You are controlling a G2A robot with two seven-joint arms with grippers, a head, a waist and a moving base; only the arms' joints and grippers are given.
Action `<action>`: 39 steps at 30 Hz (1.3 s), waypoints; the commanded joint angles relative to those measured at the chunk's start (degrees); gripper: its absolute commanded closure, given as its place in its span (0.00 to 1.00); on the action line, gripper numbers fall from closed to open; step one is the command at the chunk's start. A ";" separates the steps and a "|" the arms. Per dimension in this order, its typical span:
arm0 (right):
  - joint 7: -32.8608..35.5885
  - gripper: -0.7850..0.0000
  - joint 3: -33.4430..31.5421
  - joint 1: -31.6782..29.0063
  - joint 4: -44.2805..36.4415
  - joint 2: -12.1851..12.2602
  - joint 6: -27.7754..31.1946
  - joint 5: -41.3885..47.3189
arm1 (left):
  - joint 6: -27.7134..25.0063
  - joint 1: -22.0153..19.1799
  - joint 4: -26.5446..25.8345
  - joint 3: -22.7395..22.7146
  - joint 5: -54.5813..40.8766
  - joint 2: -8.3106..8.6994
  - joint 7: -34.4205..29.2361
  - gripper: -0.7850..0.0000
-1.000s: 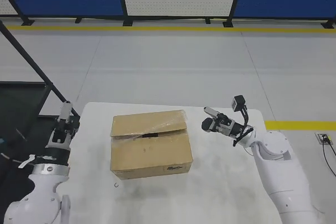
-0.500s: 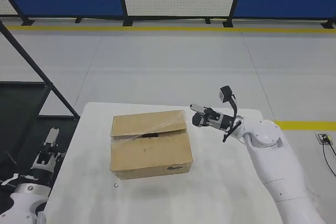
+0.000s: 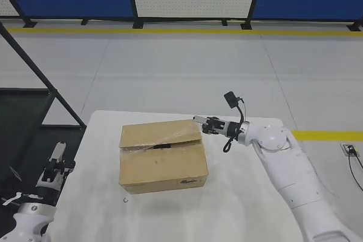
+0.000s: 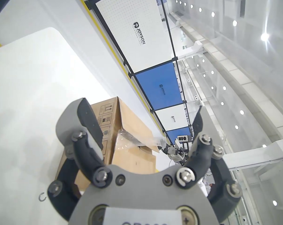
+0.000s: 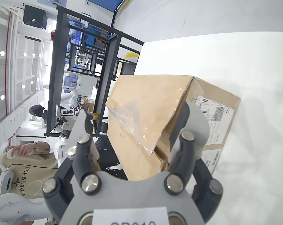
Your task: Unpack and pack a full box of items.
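My top camera looks down on the counter (image 3: pixel 242 199) from above my arms. My left wrist camera, low at the near left, faces right, well off the box (image 4: pixel 132 158). My right wrist camera faces left, close against it. All share the box.

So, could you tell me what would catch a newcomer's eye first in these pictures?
The cardboard box in the middle of the white table stands out first, its top flaps slightly lifted, with torn clear tape clinging to them. Next comes the right gripper, open at the box's far right top corner, beside a raised flap. The left gripper hangs open off the table's left side, away from the box.
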State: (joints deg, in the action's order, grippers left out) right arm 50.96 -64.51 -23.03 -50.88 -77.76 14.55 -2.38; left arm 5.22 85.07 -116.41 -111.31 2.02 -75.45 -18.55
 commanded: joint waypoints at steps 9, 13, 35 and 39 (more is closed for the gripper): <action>-0.61 0.98 0.98 -0.07 -0.99 0.09 -0.23 -1.51 | -0.18 0.18 0.42 -0.29 -0.99 0.37 -0.05 0.00; -0.36 1.00 0.69 -0.80 -2.49 0.35 -0.36 -1.40 | -0.35 0.50 0.67 -0.37 -1.31 0.50 0.23 0.00; 0.96 1.00 -3.68 -11.08 -17.04 2.91 -1.95 0.39 | -0.40 -3.87 2.51 6.58 -0.95 0.89 2.73 0.00; -1.28 1.00 -3.72 -12.28 -18.18 2.91 -0.90 1.63 | 0.87 -8.32 5.09 10.16 -1.54 0.82 3.61 0.00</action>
State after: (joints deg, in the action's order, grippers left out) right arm 49.89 -68.23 -35.17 -68.97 -74.85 13.49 -0.98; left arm 5.84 77.74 -111.99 -101.90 0.36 -74.63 -15.01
